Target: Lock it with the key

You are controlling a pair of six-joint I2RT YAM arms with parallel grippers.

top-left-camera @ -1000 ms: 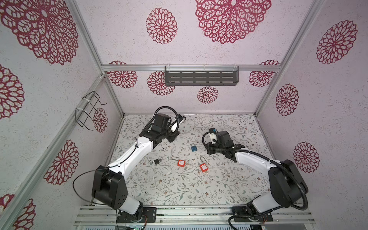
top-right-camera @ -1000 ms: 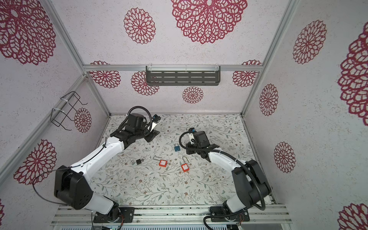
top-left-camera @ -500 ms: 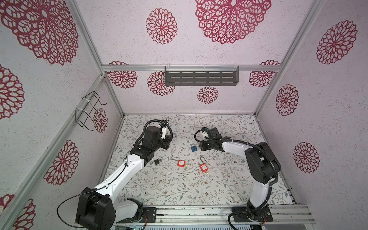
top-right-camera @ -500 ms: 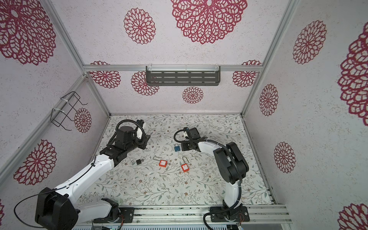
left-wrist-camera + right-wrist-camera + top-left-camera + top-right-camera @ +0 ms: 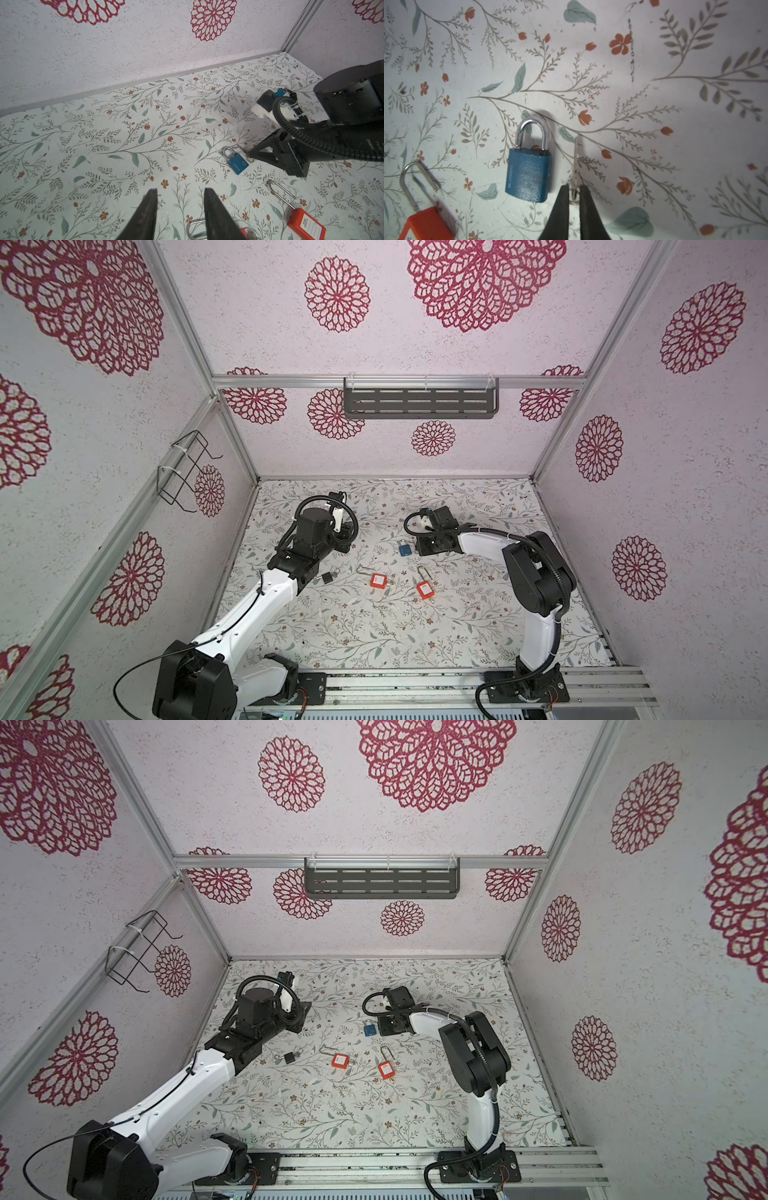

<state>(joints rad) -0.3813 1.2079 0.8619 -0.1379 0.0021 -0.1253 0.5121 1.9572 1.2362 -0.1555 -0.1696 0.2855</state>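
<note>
The right gripper (image 5: 574,186) straddled the key (image 5: 576,151), which stood on edge on the mat (image 5: 675,62) just beside the blue padlock (image 5: 529,174). Whether the narrow jaws truly pinched it I could not tell. A loose hold risked the key toppling flat (or twisting off line for insertion). The left gripper (image 5: 180,190) hung spread and empty, so nothing steadied the padlock against sliding.

The table (image 5: 374,639) has a pale top printed with leafy twigs and small red flowers. Four padlocks lie flat on it: a blue padlock (image 5: 405,549) toward the back, an orange padlock (image 5: 377,580) near a second orange padlock (image 5: 425,590), and a small black padlock (image 5: 327,577) further left
</note>
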